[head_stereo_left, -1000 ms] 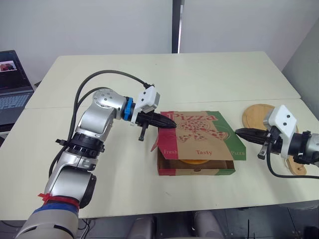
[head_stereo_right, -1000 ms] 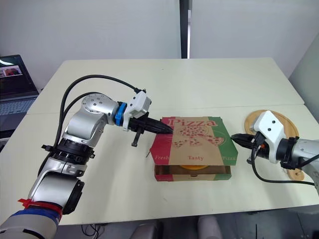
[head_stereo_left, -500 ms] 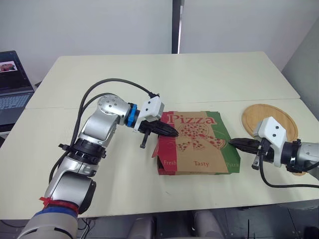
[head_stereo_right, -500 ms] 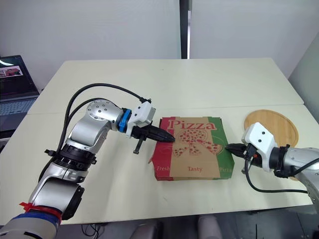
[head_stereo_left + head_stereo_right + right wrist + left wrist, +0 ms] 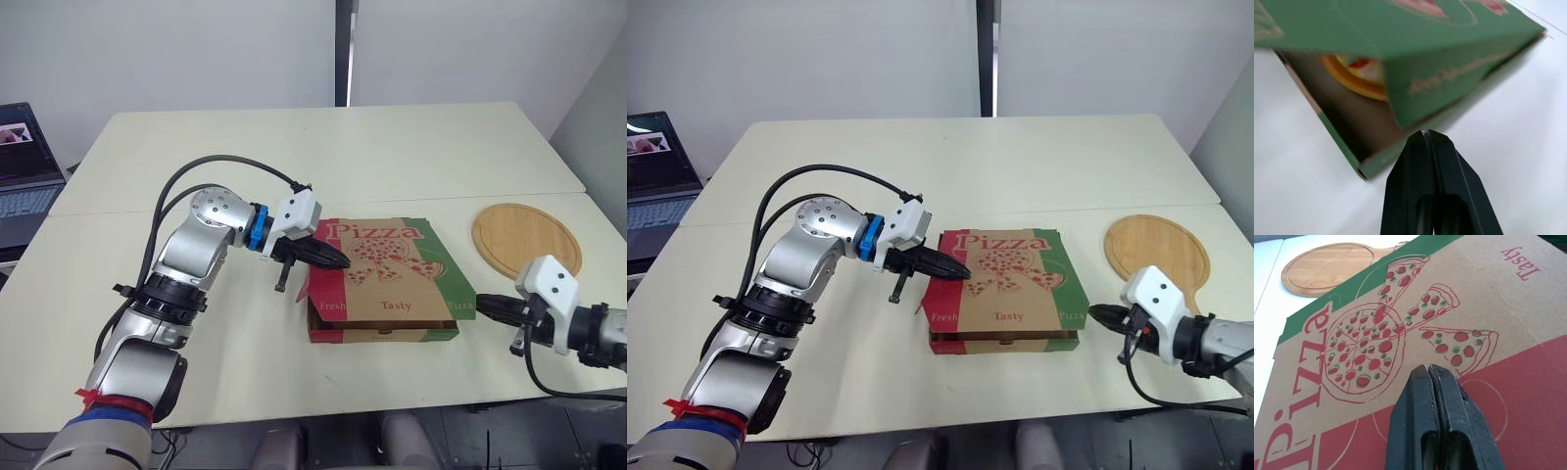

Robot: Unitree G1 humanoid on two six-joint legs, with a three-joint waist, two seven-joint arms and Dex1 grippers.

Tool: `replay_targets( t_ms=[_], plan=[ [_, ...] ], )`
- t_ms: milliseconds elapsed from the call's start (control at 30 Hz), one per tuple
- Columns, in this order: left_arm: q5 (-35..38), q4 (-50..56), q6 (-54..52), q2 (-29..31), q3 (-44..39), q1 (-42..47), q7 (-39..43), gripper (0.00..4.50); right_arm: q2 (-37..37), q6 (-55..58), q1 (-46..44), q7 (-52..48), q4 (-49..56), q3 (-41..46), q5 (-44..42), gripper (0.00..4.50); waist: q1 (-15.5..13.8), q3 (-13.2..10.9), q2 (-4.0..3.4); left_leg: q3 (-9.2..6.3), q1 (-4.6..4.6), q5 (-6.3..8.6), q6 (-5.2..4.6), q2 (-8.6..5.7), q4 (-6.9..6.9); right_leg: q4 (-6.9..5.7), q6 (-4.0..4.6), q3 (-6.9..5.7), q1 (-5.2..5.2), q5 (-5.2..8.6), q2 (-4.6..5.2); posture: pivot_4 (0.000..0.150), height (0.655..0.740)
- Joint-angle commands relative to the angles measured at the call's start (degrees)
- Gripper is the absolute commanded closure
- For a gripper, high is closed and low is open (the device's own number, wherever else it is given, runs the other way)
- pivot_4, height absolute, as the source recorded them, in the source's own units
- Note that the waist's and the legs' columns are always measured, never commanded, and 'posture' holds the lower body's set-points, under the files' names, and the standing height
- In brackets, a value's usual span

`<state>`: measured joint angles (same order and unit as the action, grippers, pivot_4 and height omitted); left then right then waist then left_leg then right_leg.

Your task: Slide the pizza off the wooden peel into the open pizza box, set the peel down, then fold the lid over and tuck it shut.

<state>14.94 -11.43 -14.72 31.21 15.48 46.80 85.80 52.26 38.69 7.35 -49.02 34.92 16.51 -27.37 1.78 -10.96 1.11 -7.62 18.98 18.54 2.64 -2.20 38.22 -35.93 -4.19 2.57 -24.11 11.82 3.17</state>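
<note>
The pizza box point(image 5: 392, 294) lies mid-table with its printed lid folded down; a dark gap shows along the front edge. My left gripper point(image 5: 336, 260) is shut, its tip resting on the lid's left side, seen up close as the left gripper point(image 5: 1428, 370) on the red print. My right gripper point(image 5: 482, 305) is shut and empty, low over the table at the box's right front corner. In the right wrist view its tip point(image 5: 1423, 133) points at that corner, where the green side flap hangs inside the wall and the pizza point(image 5: 1357, 74) shows inside. The round wooden peel point(image 5: 526, 238) lies flat to the right.
A laptop point(image 5: 22, 166) sits off the table's far left edge. The table's seam point(image 5: 147, 209) runs across behind the box. Bare tabletop surrounds the box in front and behind.
The lid dropped from a raised tilt onto the box, then its front edge lifted slightly again. My right gripper drew back from the box's right side toward the near edge. The left gripper stays on the lid.
</note>
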Motion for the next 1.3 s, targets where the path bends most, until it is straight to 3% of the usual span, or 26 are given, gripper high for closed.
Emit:
replay_targets(
  t_ms=[33,333,867,1300],
  plan=[
    [0.45,0.78,0.42,-0.11,-0.28,1.01,0.51,4.50,0.30,-0.78,-2.00,0.19,2.04,-0.18,-0.68,4.47,-0.07,0.00,0.00,-0.01,0.00,0.00,0.00,0.00,0.02,0.00,0.00,-0.01,0.02,0.00,0.00,0.150,0.7341],
    [0.35,0.32,0.79,-0.31,-0.42,1.24,0.51,4.50,5.90,-2.81,2.27,-3.00,-0.73,4.83,2.70,4.47,-0.28,0.00,0.00,-0.06,0.05,0.01,-0.02,-0.03,-0.02,0.04,0.01,-0.02,0.01,0.00,0.00,0.150,0.7341],
    [-0.04,-0.30,1.17,-0.69,-0.04,1.46,0.58,4.50,2.42,1.35,-6.51,-0.24,3.12,-0.84,-3.47,4.47,-0.14,0.00,0.00,-0.05,0.04,0.01,-0.01,-0.02,0.02,0.02,0.00,-0.01,0.01,-0.01,0.00,0.150,0.7341],
    [-1.91,1.11,2.82,-2.49,3.15,1.04,1.09,4.50,1.09,2.71,-4.87,1.75,3.98,-3.14,-3.22,4.47,-0.12,0.00,0.00,-0.04,0.03,0.01,-0.02,-0.02,0.03,0.01,0.00,0.00,0.01,-0.01,0.00,0.150,0.7341]
  ],
)
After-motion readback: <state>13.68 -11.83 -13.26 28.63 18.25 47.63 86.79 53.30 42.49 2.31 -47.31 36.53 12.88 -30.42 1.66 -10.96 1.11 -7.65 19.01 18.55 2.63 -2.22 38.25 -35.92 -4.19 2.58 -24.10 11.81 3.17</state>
